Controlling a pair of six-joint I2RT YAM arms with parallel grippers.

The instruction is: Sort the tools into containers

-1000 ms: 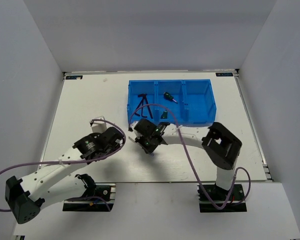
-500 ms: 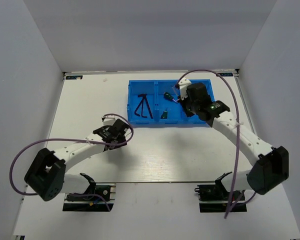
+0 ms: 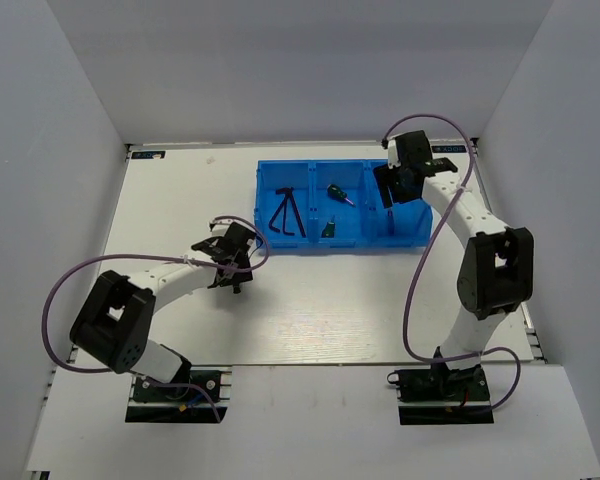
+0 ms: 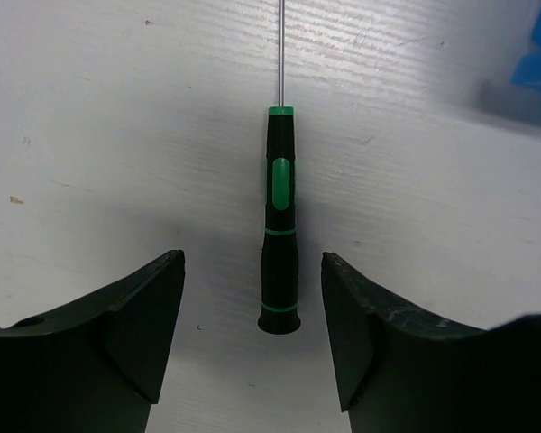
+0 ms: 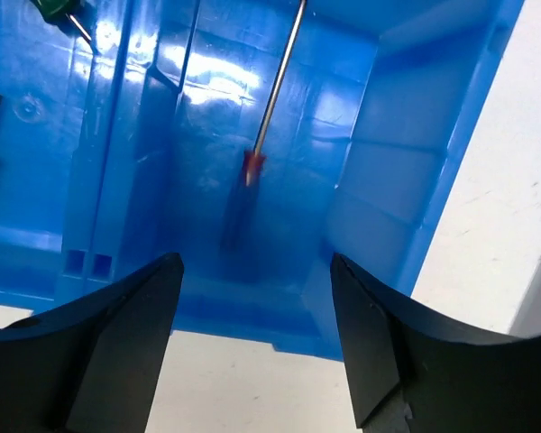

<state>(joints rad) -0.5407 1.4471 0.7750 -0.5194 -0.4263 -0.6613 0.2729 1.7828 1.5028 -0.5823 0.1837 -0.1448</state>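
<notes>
The blue tray of containers lies at the table's back. Its left compartment holds dark hex keys, and green-handled screwdrivers lie in the middle one. My right gripper hangs open over the right compartment. A blue-handled screwdriver with a red collar lies there, free of the right gripper. A black-and-green screwdriver lies on the table, its butt end between the fingertips of my open left gripper, untouched. From above, my left gripper hides all but its butt end.
White walls close in the table on three sides. Purple cables loop off both arms. The tray's near wall stands just ahead of my right fingers.
My right arm swung from the table's middle to the tray's right compartment and opened, leaving the blue-handled screwdriver inside. My left arm reached out over the table screwdriver, still open.
</notes>
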